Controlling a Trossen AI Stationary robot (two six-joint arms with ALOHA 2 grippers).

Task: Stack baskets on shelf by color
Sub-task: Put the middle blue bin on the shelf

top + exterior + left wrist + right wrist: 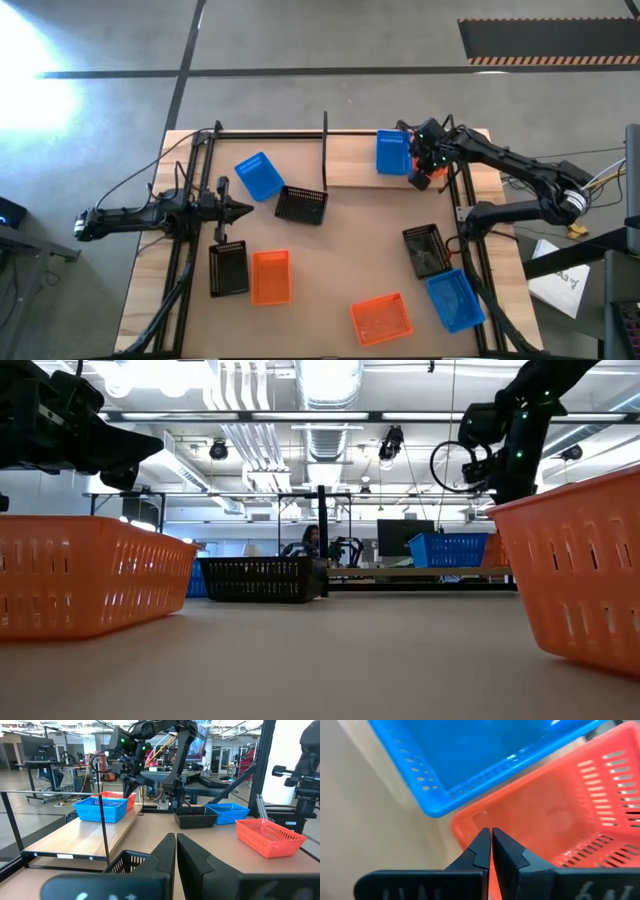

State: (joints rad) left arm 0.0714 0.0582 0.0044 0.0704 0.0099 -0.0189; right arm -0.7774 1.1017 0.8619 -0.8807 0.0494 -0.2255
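Note:
The pale wood shelf (355, 165) lies at the table's far side. One blue basket (393, 152) stands on it. My right gripper (491, 836) points down just right of it, shut over an orange basket (560, 815) at the shelf's right end. My left gripper (176, 840) hovers shut above the table's left part, near a black basket (301, 205), touching nothing. Loose on the table lie a blue basket (259, 175), a black one (228, 268), an orange one (271, 277), another orange (381, 318), another blue (455, 298) and two more black (427, 250) ones. My right gripper is over the orange basket, near a corner, with nothing between its two fingers. The fingers come from above, pointing down. The basket sits upright and level beside the blue one; whether its bottom rests on the plank I cannot tell.
Black metal rods frame the shelf, with an upright post (325, 150) at its left end. Black rails (195, 180) run along the table's left side and others along its right. The middle of the brown board (350, 250) is bare. A person sits far behind the table (312, 540).

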